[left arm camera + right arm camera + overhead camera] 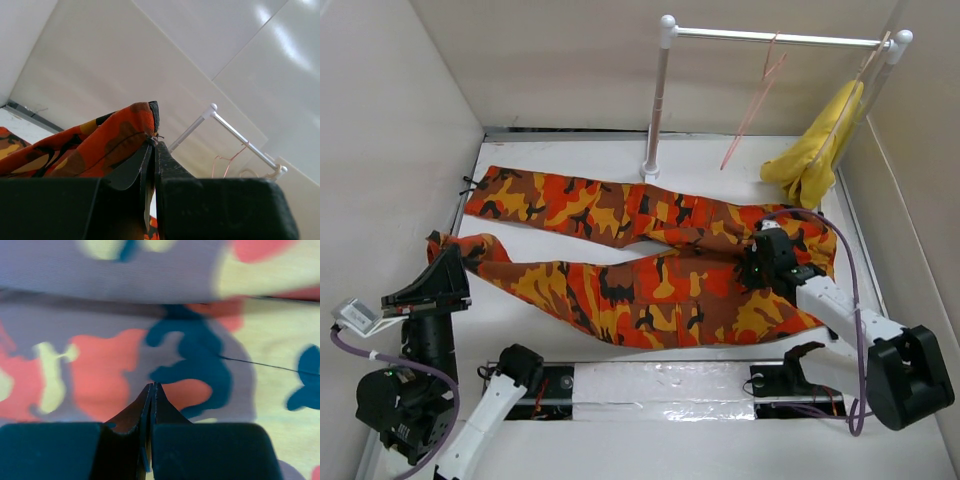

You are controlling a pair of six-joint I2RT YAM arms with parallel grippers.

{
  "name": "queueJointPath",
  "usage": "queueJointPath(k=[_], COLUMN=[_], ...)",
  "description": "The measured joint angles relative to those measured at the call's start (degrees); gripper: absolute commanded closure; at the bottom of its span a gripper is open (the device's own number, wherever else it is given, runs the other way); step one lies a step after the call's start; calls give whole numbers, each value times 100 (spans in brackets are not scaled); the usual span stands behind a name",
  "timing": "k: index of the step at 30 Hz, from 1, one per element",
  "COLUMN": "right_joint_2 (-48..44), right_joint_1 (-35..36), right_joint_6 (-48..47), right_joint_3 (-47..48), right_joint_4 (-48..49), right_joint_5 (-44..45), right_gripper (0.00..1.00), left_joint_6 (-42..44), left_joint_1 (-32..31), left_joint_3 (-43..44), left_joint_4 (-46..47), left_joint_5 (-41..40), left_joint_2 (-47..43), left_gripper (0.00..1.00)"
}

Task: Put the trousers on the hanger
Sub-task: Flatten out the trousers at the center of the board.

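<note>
Nearest us, at the near-left of the table [550, 335], the left gripper [153, 148] has its jaws pressed together on the trousers [620, 290], pinching the hem of the near leg. That end is raised off the surface, prob. so the leg can be drawn up and folded rather than dragged flat. Over on the right, the right gripper [152, 388] is down on the waist end, approx. where both legs join. Its jaws are closed tip to tip right against the cloth, but we can't tell whether any fold is actually caught between them. Holding both ends would make sense: a long limp garment sags unless hem and waist are controlled together. The rest of the trousers lies flat across the middle of the table, legs running left and splayed apart, the far leg untouched. Farthest back stands the white rail [770, 38], w/ the hanger [750, 110] dangling from it, bare, well apart from the trousers. A yellow cloth [815, 150] droops at the rail's right end. So nothing's on the hanger yet. We reckon we're at the gathering stage.
</note>
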Motion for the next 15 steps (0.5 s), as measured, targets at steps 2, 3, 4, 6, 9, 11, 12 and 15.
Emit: queueJointPath(k=[2, 3, 4, 6, 9, 11, 12, 15], right_joint_2=[-101, -197, -345, -710, -1045, -1001, -901, -393], right_joint_1=[79, 55, -44, -625, -1871, -2577, -2927, -3462], right_joint_6=[-15, -15, -15, -66, -166, -278, -358, -525], right_joint_3=[68, 68, 48, -22, -66, -63, -61, -15], right_joint_4=[-57, -94, -129, -74, 35, 146, 190, 234], right_joint_5=[-7, 22, 22, -33, 0, 11, -15, -151], right_gripper=[98, 97, 97, 97, 97, 97, 97, 96], left_joint_6=[0, 0, 0, -2, -2, -2, -2, -2], left_joint_1=[0, 0, 0, 0, 0, 0, 0, 0], left_joint_3=[0, -2, -2, -7, -9, -11, -11, -11], left_joint_4=[15, 17, 26, 44, 48, 48, 50, 50], left_joint_5=[-2, -2, 0, 4, 39, 74, 87, 98], left_joint_2=[-98, -133, -170, -210, -214, -214, -214, -214], left_gripper=[100, 100, 100, 100, 100, 100, 100, 100])
